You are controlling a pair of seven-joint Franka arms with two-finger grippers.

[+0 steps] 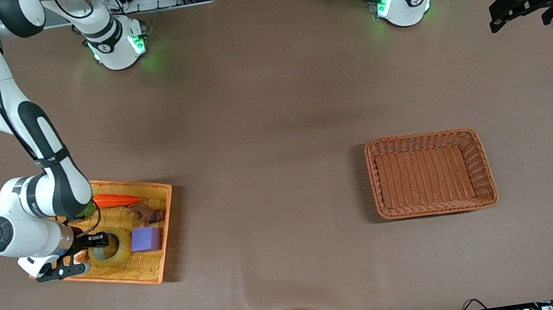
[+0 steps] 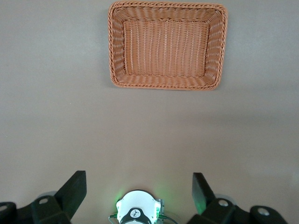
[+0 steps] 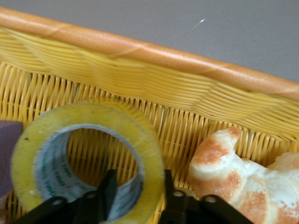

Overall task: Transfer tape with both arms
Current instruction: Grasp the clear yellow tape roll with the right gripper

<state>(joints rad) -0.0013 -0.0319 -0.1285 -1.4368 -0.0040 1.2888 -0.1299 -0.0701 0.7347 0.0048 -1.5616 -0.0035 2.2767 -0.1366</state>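
Note:
The tape (image 1: 126, 247), a yellowish roll with a grey-white core, lies in the orange tray (image 1: 167, 230) at the right arm's end of the table. My right gripper (image 1: 91, 251) is down in the tray and closing on the tape's wall. In the right wrist view one finger is inside the ring and the other outside, gripper (image 3: 138, 191) on tape (image 3: 135, 126). My left gripper (image 1: 500, 15) is open and empty, held high over the table's edge at the left arm's end. It waits there, and its own view (image 2: 139, 184) shows an empty basket on the table.
The tray also holds a purple cube (image 1: 146, 238) beside the tape, an orange carrot (image 1: 115, 200), a small brown object (image 1: 147, 214) and a croissant (image 3: 233, 163). An empty brown wicker basket (image 1: 425, 137) stands toward the left arm's end and shows in the left wrist view (image 2: 166, 86).

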